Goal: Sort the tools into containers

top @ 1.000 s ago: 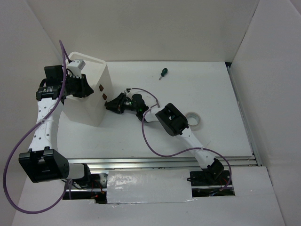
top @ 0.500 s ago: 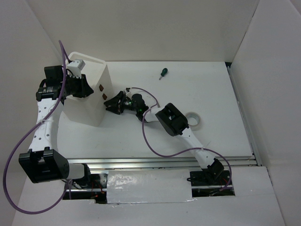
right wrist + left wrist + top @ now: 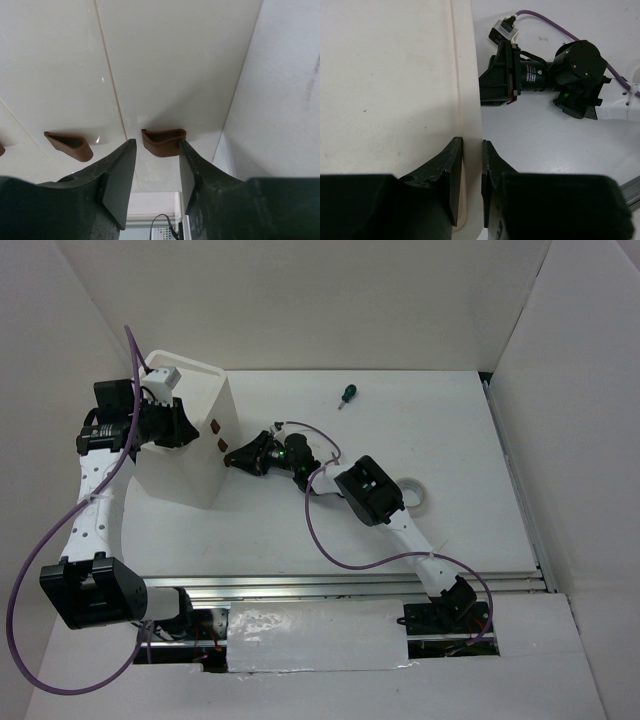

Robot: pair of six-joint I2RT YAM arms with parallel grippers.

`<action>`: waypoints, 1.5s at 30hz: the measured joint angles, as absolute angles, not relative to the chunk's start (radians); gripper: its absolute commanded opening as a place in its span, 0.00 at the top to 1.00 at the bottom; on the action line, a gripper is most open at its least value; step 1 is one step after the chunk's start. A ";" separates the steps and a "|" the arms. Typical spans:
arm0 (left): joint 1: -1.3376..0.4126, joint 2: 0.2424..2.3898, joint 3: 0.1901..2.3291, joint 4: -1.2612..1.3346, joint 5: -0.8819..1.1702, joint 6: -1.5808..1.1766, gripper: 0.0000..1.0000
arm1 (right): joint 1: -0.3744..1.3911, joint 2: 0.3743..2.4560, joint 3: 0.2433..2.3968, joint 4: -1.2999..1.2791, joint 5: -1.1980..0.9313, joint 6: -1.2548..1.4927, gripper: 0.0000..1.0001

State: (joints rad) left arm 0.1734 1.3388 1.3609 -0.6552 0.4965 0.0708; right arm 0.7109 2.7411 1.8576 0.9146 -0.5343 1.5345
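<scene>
Right tool (image 3: 156,150) straddles handle (image 3: 163,141); left tool (image 3: 471,146) grips cabinet (image 3: 385,75).

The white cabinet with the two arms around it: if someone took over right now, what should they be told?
Left pincer: nearly closed at the cabinet edge; I cannot tell whether it grips.
Right pincer: open, straddling a red-brown drawer handle, not yet closed on it.
The short green screwdriver lies far out on the table; the tape roll lies beside the right arm.
Done: nothing sorted; the visible drawers are shut.
Left: pull a drawer, then put the tools in.
</scene>
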 measured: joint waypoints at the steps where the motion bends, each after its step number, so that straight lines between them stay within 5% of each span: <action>1: 0.173 1.339 1.361 -0.655 0.496 0.071 1.00 | 0.711 2.741 1.862 0.912 -0.535 1.531 0.54; 4: 0.174 1.338 1.359 -0.653 0.497 0.071 1.00 | 0.711 2.741 1.872 0.911 -0.536 1.528 0.35; 8: 0.174 1.338 1.359 -0.653 0.498 0.071 1.00 | 0.712 2.741 1.893 0.910 -0.539 1.520 0.31; 16: 0.175 1.338 1.359 -0.653 0.500 0.071 1.00 | 0.717 2.742 1.911 0.888 -0.536 1.507 0.69; 26: 0.175 1.338 1.358 -0.652 0.500 0.071 1.00 | 0.717 2.744 1.911 0.876 -0.537 1.505 0.99; 45: 0.187 1.333 1.352 -0.643 0.485 0.023 1.00 | 0.695 2.695 1.797 0.940 -0.554 1.499 1.00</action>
